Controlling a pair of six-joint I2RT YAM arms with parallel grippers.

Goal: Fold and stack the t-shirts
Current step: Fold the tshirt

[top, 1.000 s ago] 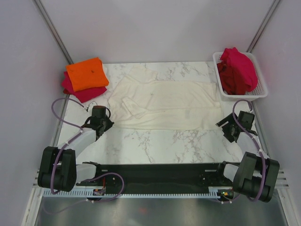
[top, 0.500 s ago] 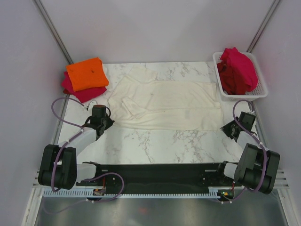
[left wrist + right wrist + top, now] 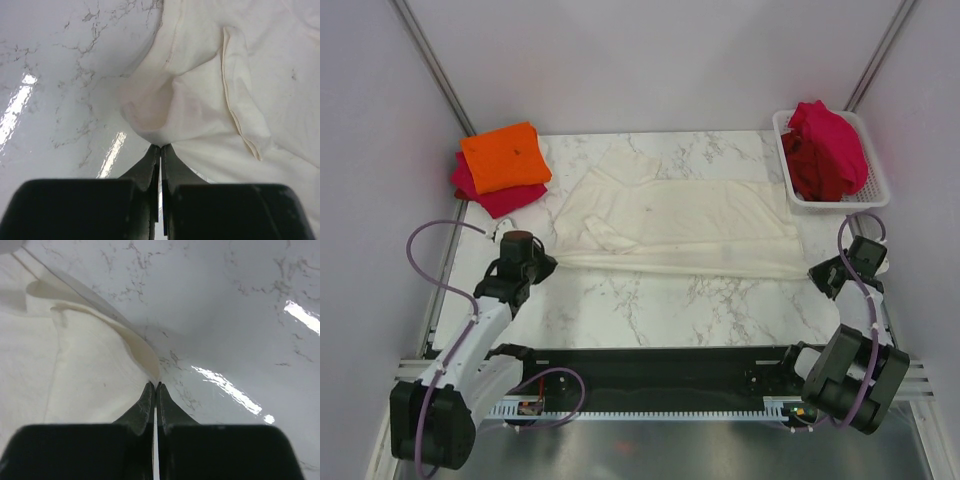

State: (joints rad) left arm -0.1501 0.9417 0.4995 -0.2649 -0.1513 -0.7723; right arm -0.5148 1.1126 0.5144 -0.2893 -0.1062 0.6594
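Tension matters for this fold: the left gripper [image 3: 160,148] and the right gripper [image 3: 155,386] each pinch a near corner of the cream-white t-shirt [image 3: 670,215] between fingers pressed together. The shirt lies spread across the middle of the table [image 3: 700,300], so I judge they should draw the near edge toward the near side without sagging, then let go. How much cloth sits inside either pinch is hidden, and whether the shirt's left side lies flat is hard to make out.

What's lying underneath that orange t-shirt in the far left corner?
A folded red t-shirt, peeking out along the orange t-shirt's left and near edges. The orange one covers the rest, so whether anything else lies in the stack cannot be seen.
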